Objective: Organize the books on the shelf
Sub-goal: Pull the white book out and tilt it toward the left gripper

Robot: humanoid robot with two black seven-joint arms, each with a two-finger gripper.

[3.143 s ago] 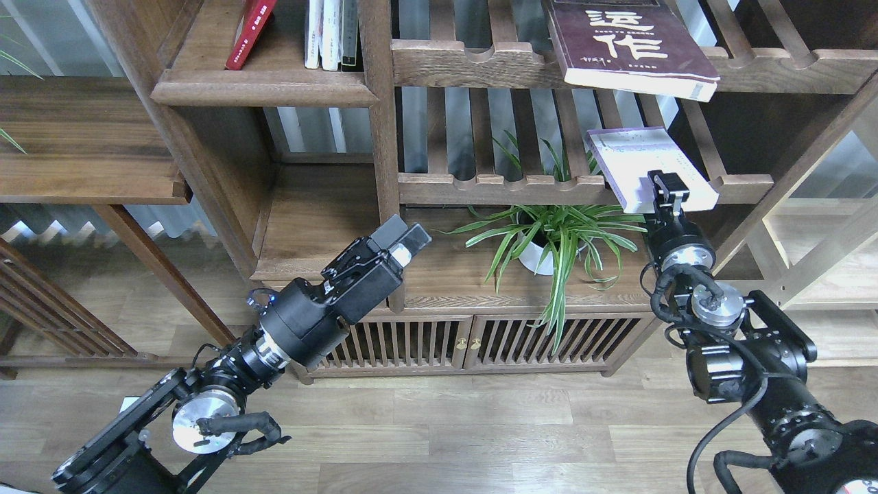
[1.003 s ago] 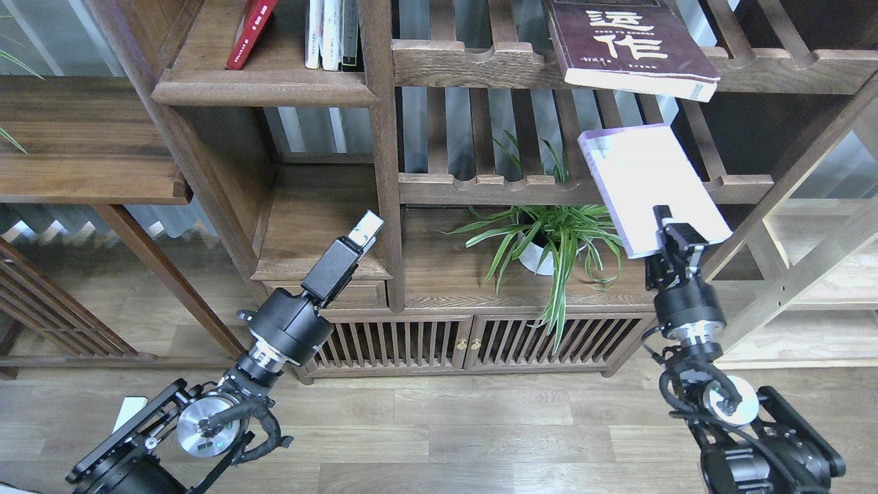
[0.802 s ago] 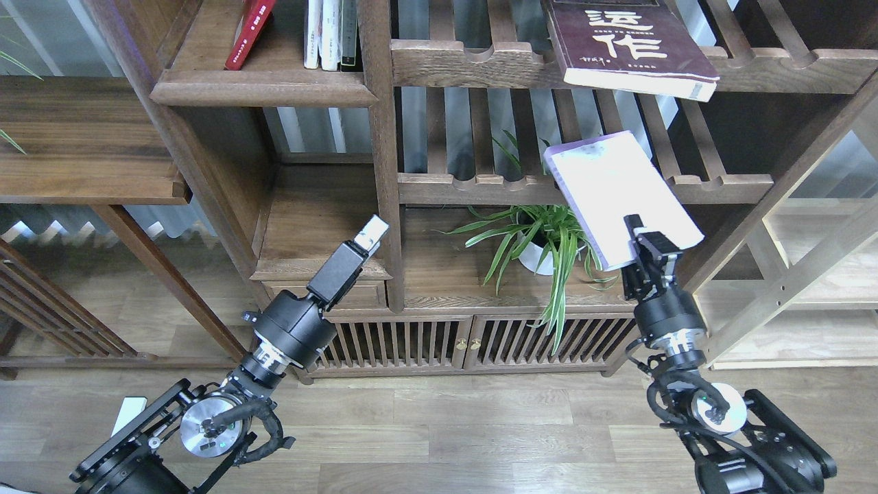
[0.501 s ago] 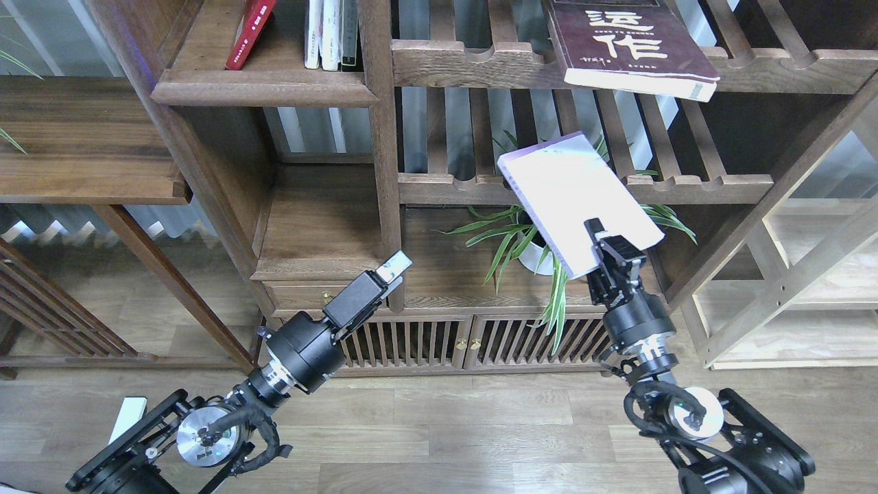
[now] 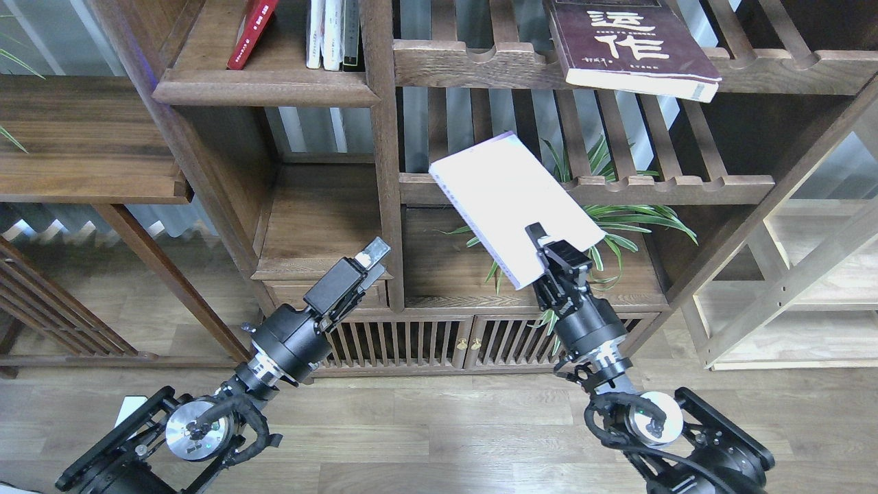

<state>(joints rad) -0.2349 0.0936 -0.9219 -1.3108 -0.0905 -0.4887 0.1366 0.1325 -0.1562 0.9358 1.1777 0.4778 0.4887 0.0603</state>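
1. R gripper [image 5: 549, 248] pinches bottom edge of the white book [image 5: 511, 199], held tilted in the air in front of the plant [image 5: 617, 219] and the slatted rack [image 5: 583, 185].
2. L gripper [image 5: 367, 259]: low, near the cabinet [image 5: 411, 336] top's front edge, holds nothing; can't tell if spread or pressed together.
3. Red book [image 5: 250, 31] leans on the shelf [image 5: 264, 89], top left, beside thin white books [image 5: 326, 31].
4. Maroon book [image 5: 627, 44] lies on upper rack [image 5: 473, 65], top right, corner overhanging.

Shelf [image 5: 264, 88]: red book [image 5: 250, 31] leaning, thin volumes [image 5: 333, 33] upright.
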